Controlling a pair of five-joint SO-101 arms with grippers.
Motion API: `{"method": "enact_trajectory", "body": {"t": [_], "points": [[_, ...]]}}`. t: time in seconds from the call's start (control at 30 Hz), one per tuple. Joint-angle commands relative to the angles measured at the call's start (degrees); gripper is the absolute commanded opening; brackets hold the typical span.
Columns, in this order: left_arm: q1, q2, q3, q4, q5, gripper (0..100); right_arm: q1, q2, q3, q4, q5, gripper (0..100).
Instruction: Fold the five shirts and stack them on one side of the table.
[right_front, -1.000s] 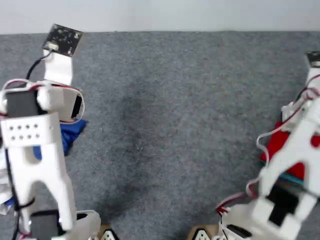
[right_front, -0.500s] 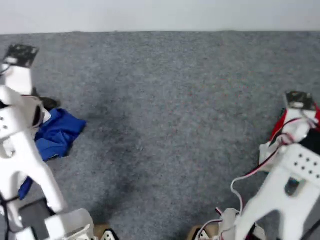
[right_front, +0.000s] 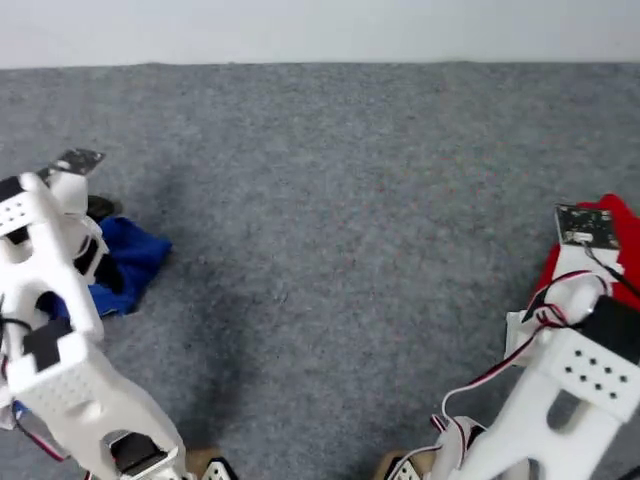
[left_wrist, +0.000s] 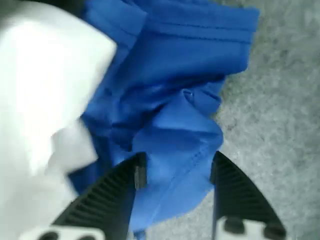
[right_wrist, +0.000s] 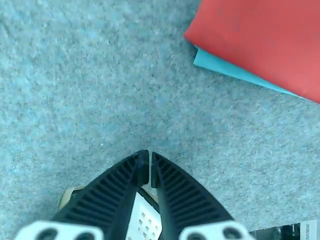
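Nearest the viewer, two white plastic robot arms rise from the near edge of a grey, felt-textured counter. The left arm stands at the left side and the right arm at the right side.

The left gripper is released, its two black ribbed fingers spread apart. It hangs just over a crumpled blue cloth shirt, and a fold of the blue cloth lies between the fingers. Whether the fingers touch the cloth cannot be told. Beside the cloth in the left wrist view is a white blurred shape, and what it is cannot be told. Seen from above, the blue shirt lies in a bunched heap at the left side of the counter, partly under the left arm.

The right gripper is clenched, its black fingers pressed together with nothing between them, over bare grey counter. Just beyond it lies a flat, folded red cloth shirt. It rests on a folded teal cloth shirt, which shows as a narrow strip along the red one's edge. From above, the red shirt sits at the right edge of the counter, partly hidden by the right arm and well apart from the blue heap.

Farthest away, the counter's far edge meets a plain white wall.
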Motion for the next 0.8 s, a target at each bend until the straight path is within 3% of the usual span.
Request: {"method": "enact_trajectory", "body": {"t": [0.0, 0.13, 0.37, 0.47, 0.77], "points": [[0.4, 2.9, -0.3, -3.1, -1.5, 21, -0.4, -2.9, -0.4, 2.3, -0.4, 1.0], [0.8, 5.8, -0.3, -4.0, -1.3, 20, -0.4, -4.9, -0.4, 2.4, -0.4, 1.0], [4.4, 7.4, -0.3, -3.3, -4.2, 1, -0.3, -8.2, -0.4, 2.4, -0.4, 1.0], [5.7, 5.3, -1.9, -0.8, -5.0, 1, -0.3, -9.9, -0.4, 2.4, -0.4, 1.0], [6.9, -12.7, -17.6, 2.4, 5.9, 1, -0.3, -13.0, -0.4, 2.4, -0.4, 1.0]]}}
